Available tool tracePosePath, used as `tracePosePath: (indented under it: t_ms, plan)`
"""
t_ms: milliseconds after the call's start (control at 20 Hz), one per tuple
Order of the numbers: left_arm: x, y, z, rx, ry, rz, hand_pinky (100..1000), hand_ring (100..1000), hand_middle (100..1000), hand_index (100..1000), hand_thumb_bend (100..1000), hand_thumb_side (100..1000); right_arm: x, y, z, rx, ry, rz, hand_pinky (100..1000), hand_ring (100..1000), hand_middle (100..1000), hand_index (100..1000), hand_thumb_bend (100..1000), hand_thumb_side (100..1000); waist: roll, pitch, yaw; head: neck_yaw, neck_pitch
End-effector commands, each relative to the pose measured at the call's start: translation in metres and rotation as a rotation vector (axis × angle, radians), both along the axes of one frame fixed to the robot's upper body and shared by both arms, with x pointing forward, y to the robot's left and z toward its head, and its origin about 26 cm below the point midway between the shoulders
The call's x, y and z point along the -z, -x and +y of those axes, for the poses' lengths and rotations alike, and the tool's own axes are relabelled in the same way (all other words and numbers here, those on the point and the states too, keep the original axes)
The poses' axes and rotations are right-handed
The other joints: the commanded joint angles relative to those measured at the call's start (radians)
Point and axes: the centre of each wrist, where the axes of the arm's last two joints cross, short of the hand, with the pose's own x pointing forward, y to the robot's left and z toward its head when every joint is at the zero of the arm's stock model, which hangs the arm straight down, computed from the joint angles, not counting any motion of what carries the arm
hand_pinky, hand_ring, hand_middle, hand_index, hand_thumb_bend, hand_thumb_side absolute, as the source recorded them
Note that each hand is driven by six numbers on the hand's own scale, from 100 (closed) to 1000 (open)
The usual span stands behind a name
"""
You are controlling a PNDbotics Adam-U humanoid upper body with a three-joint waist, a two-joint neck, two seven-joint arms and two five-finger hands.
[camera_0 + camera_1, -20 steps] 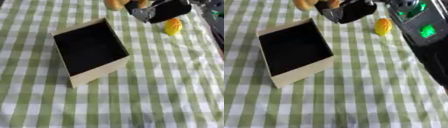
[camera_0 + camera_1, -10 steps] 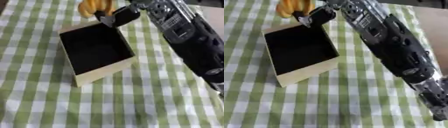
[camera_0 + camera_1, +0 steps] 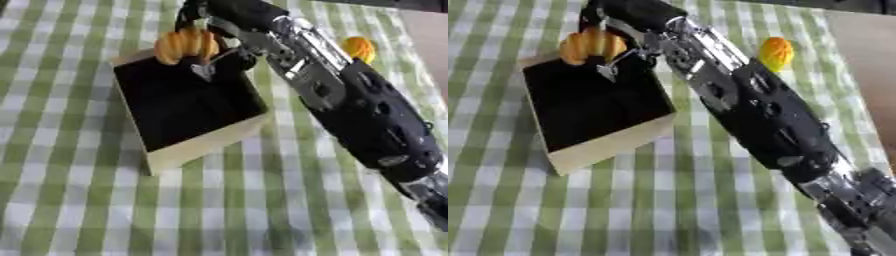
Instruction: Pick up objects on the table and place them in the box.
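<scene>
My right hand, fingers curled around the ridged orange thing, has come down to hover over the box's far rim, so release comes next; another orange piece waits outside.

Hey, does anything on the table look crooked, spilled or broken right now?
Nothing looks spilled or broken. The box sits askew to the checked tablecloth, its corners off the stripes. The right robot hand holds an orange ridged object over the box's far edge; another orange object lies beyond the arm.
</scene>
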Motion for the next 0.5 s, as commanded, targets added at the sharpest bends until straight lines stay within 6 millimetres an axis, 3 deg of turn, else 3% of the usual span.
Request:
tracePosePath:
  t_ms: [50, 200, 250, 300, 350, 450, 500]
  plan:
    - [-0.0052, 0.0033, 0.0011, -0.005, -0.019, -0.014, 771, 729, 787, 854, 100, 655, -0.0038, 0.0024, 0.0005, 0.001, 0.022, -0.042, 864, 770, 580, 687, 240, 266, 0.010, -0.021, -0.005, 0.008, 0.000]
    - [-0.0037, 0.0033, 0.0012, -0.008, -0.018, -0.002, 772, 729, 787, 855, 100, 656, -0.0007, 0.0045, 0.0016, -0.017, 0.059, -0.037, 872, 840, 697, 780, 313, 272, 0.011, -0.022, -0.013, 0.011, 0.002]
    - [-0.0037, 0.0033, 0.0010, -0.008, -0.018, 0.001, 771, 729, 787, 855, 100, 656, -0.0008, 0.0051, 0.0016, -0.025, 0.075, -0.035, 891, 898, 777, 855, 345, 240, 0.011, -0.022, -0.014, 0.011, 0.003]
    - [-0.0036, 0.0033, 0.0007, -0.007, -0.018, 0.003, 771, 729, 788, 855, 100, 657, -0.0012, 0.0056, 0.0013, -0.034, 0.092, -0.034, 901, 917, 796, 878, 350, 201, 0.012, -0.022, -0.016, 0.013, 0.003]
    - [-0.0035, 0.0033, 0.0005, -0.007, -0.019, 0.005, 771, 729, 788, 855, 100, 657, -0.0017, 0.0060, 0.0010, -0.044, 0.105, -0.032, 914, 933, 806, 897, 330, 100, 0.012, -0.023, -0.017, 0.014, 0.004]
    - [-0.0028, 0.0033, 0.0005, -0.008, -0.021, 0.010, 772, 729, 789, 856, 100, 658, -0.0039, 0.0072, 0.0000, -0.065, 0.120, -0.033, 923, 939, 807, 910, 242, 100, 0.013, -0.023, -0.020, 0.017, 0.004]
    - [-0.0024, 0.0033, 0.0005, -0.008, -0.022, 0.012, 772, 729, 789, 856, 100, 658, -0.0056, 0.0081, -0.0009, -0.073, 0.118, -0.037, 924, 938, 804, 910, 239, 100, 0.013, -0.024, -0.021, 0.018, 0.004]
